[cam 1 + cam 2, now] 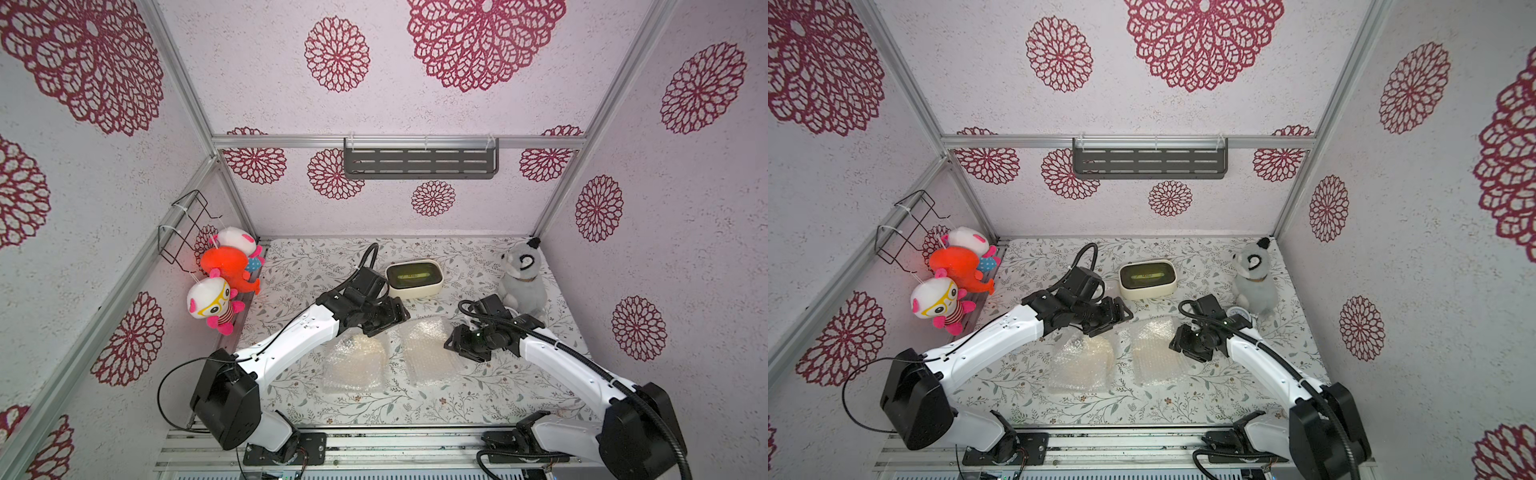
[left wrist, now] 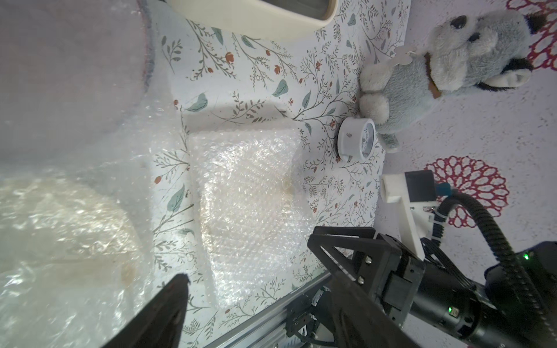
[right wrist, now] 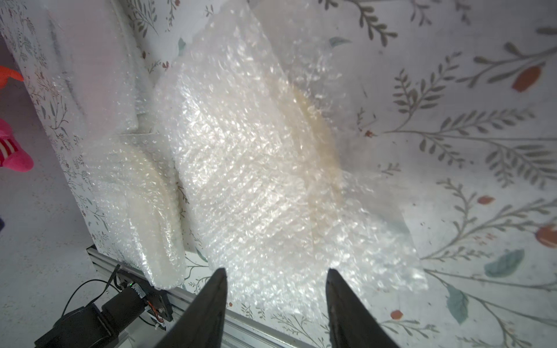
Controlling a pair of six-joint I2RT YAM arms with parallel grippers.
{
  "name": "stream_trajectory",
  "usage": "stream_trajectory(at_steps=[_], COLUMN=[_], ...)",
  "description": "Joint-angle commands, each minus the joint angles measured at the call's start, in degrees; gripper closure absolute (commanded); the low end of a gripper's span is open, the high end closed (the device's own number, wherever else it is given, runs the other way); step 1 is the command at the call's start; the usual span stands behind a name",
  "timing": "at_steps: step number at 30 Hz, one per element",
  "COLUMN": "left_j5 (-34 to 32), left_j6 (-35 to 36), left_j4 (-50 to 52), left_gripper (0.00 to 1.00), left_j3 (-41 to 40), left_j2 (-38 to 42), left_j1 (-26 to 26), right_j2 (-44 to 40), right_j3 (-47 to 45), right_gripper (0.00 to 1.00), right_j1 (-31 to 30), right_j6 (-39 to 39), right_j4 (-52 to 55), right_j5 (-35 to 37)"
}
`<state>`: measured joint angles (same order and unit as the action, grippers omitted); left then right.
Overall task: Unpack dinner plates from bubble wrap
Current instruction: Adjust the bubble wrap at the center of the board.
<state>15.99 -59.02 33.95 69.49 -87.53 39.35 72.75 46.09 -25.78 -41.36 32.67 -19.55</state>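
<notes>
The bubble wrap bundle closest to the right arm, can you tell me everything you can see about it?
The bubble wrap bundle is clear, crinkly plastic covered in tiny bubbles, whitish where it is folded. It makes a rough rectangle lying flat on the flowery table cover, with thinner see-through flaps at its edges. Something cream-coloured shows faintly through it. A gap separates it from the other bundle. The right tool, jaws apart, is at its edge; contact is unclear.

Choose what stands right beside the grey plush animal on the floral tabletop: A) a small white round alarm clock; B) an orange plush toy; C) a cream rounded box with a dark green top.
A: the small white round alarm clock stands at the feet of the grey plush animal.
</notes>
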Motion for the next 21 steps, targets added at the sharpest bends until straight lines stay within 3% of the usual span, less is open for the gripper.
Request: stream_trajectory(at_steps=[1, 9, 21], left_j5=[-0.82, 1.09, 2.59], left_j6=[-0.05, 3.26, 2.68], left_j4=[0.67, 3.88, 0.63], left_gripper=[0.23, 0.28, 0.27], left_j3=[3.85, 9.16, 3.58], left_j2=[-3.45, -10.28, -9.96], left_j1=[1.05, 1.18, 1.69], right_j2=[1.70, 7.10, 6.92], right_j3=[2.22, 7.27, 4.68], right_gripper=[0.49, 0.52, 0.49], right_j1=[1.70, 4.97, 10.71], right_j6=[3.79, 8.80, 12.34], right_j4=[-2.87, -1.75, 1.52], right_j5=[-2.29, -1.33, -1.59])
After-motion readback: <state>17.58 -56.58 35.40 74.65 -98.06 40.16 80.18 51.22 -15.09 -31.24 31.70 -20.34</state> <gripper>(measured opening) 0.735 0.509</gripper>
